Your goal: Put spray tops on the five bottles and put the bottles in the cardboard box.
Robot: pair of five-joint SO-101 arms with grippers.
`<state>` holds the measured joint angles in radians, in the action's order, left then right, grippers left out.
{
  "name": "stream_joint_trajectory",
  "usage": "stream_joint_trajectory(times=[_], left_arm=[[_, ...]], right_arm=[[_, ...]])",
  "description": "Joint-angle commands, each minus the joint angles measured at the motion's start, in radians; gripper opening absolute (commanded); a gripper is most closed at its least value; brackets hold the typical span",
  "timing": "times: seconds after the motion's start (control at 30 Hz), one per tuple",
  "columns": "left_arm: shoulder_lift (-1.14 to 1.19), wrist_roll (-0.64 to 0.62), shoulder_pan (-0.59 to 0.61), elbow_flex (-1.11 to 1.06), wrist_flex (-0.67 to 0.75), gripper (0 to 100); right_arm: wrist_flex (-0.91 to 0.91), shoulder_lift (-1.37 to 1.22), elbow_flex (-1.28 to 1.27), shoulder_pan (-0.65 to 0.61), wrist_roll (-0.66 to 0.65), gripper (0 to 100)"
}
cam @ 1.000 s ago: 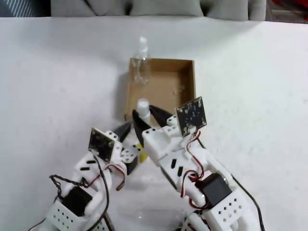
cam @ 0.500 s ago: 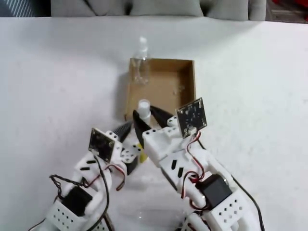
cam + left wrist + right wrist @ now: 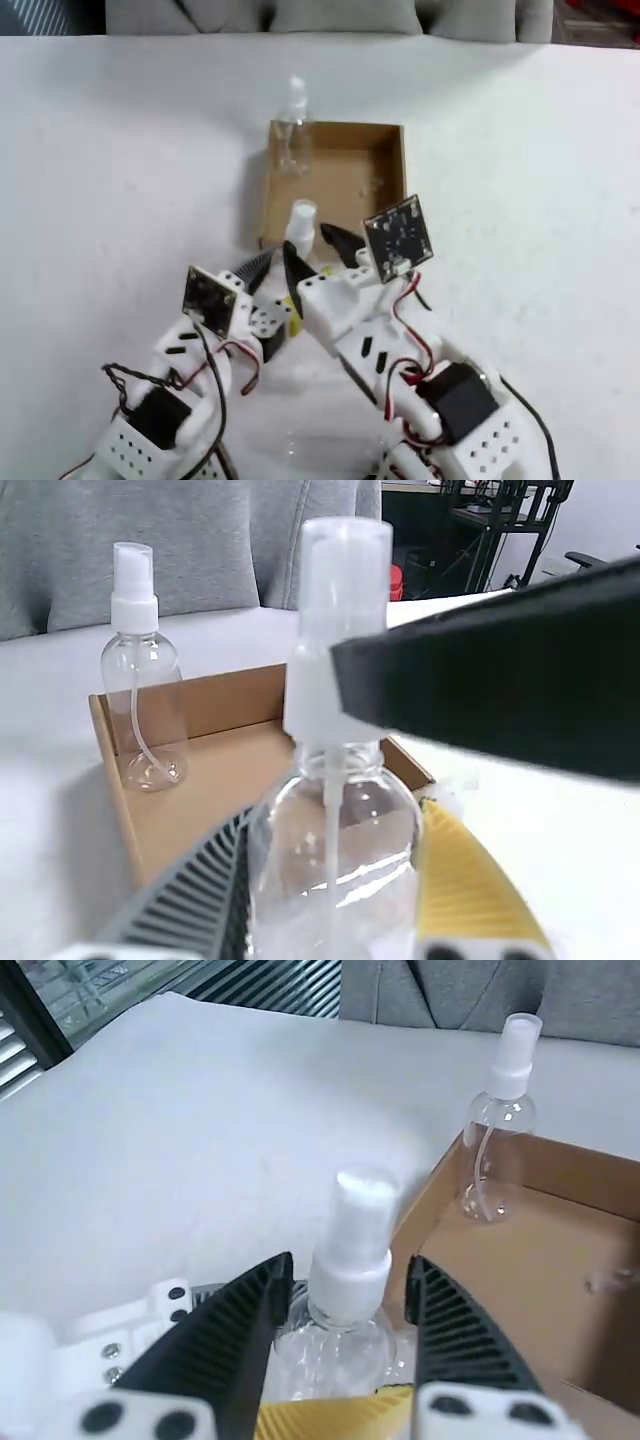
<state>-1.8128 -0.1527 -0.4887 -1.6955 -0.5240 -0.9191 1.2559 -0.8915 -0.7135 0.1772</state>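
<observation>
A clear bottle (image 3: 335,870) stands upright just outside the near left corner of the cardboard box (image 3: 350,170), with my left gripper (image 3: 272,285) shut on its body between a grey finger and a yellow pad. A white spray top (image 3: 301,215) sits on its neck. My right gripper (image 3: 350,1263) is open, one black finger on each side of the spray top (image 3: 352,1240) with a small gap. A second bottle (image 3: 292,130) with its spray top on stands inside the box at the far left corner.
A small clear object (image 3: 375,186) lies on the box floor near the right wall. White table (image 3: 520,180) spreads wide to the left and right of the box. Grey cushions (image 3: 300,15) run along the far edge.
My right gripper has drawn back a little toward the near side, so its fingers now stand off the spray top. The top leans slightly to the right. The left arm has kept still.
</observation>
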Motion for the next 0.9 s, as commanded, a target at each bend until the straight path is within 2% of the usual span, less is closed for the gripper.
stream_joint_trajectory(times=[0.0,0.1,0.23,0.37,0.43,0.7,0.87], left_arm=[[-0.012,-0.006,0.013,0.003,0.043,2],[-0.012,-0.006,0.013,0.003,0.043,2],[-0.012,-0.006,0.013,0.003,0.043,2],[-0.012,-0.006,0.013,0.003,0.043,2],[-0.012,-0.006,0.013,0.003,0.043,2],[-0.012,-0.006,0.013,0.003,0.043,2],[-0.012,-0.006,0.013,0.003,0.043,2]], right_arm=[[-0.082,0.010,0.109,0.010,0.000,15.2],[-0.119,0.012,0.140,0.035,0.000,14.8],[-0.119,0.002,0.147,0.145,-0.003,14.2],[-0.110,0.001,0.130,0.239,-0.086,0.5],[-0.088,0.001,0.098,0.260,-0.103,3.6],[0.252,-0.001,-0.152,0.278,-0.112,1.5],[0.308,-0.007,-0.204,0.219,-0.112,1.5]])
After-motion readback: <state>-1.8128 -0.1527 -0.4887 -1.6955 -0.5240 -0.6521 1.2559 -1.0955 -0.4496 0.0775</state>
